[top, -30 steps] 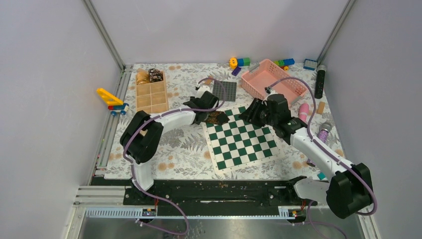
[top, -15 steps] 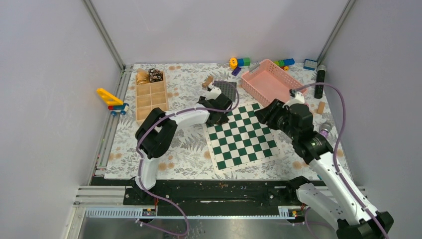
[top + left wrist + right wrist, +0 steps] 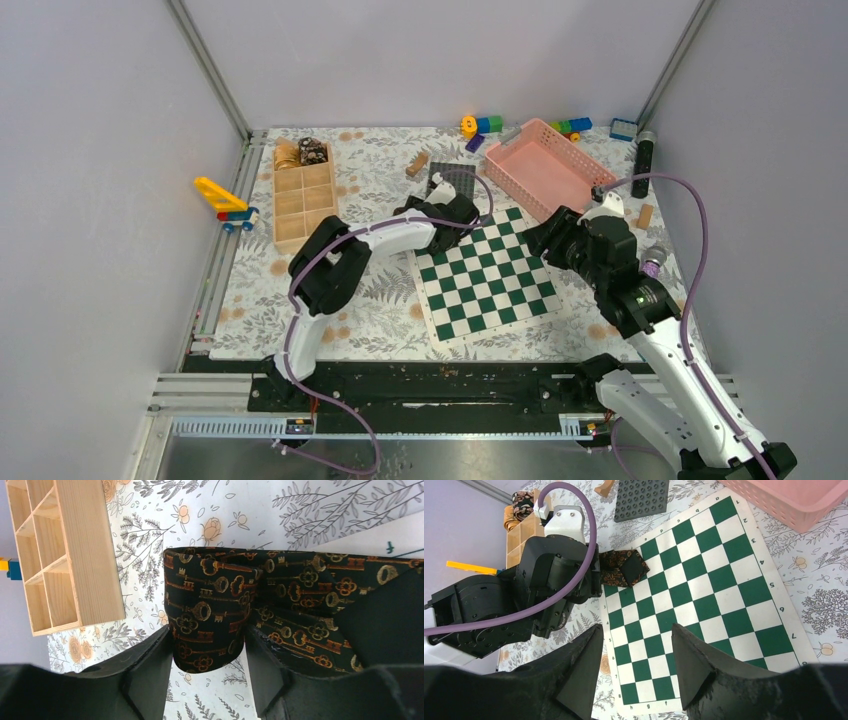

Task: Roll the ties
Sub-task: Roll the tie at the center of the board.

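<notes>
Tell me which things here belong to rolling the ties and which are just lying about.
Job: key-pattern tie; golden roll and dark roll at the tray's far end.
Lying about: chessboard, pink basket, grey baseplate, toy blocks, black cylinder, yellow toy.

The left arm (image 3: pixel 390 237) and right arm (image 3: pixel 665 345) have white link shells, bulky black joints and a purple cable (image 3: pixel 594 530) each. The left gripper (image 3: pixel 207 632) and right gripper (image 3: pixel 636 627) each carry 2 matte black wedge fingers (image 3: pixel 581 675).
</notes>
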`<state>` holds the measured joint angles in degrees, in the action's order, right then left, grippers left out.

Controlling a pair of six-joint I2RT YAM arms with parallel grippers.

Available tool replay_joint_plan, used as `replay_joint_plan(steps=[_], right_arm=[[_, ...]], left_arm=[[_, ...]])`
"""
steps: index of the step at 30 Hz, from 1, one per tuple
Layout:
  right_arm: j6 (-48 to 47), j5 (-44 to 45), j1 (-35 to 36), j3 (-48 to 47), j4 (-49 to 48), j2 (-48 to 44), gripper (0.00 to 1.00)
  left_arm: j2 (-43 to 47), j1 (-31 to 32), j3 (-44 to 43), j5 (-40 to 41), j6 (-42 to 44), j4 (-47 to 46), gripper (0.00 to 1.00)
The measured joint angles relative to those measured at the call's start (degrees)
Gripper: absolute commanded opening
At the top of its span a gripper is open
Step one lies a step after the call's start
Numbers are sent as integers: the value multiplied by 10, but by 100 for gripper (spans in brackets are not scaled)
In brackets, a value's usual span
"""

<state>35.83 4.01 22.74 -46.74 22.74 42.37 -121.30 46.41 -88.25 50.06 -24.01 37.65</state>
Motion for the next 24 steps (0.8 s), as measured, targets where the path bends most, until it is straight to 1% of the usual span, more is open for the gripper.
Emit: replay_joint_plan(steps=[12, 24], right_arm=[[0, 1, 0, 1, 10, -12, 62], [0, 1, 0, 4, 16, -17, 62]], left_arm=[[-16, 26, -35, -23, -3, 31, 59], [-16, 28, -50, -71, -20, 34, 61]])
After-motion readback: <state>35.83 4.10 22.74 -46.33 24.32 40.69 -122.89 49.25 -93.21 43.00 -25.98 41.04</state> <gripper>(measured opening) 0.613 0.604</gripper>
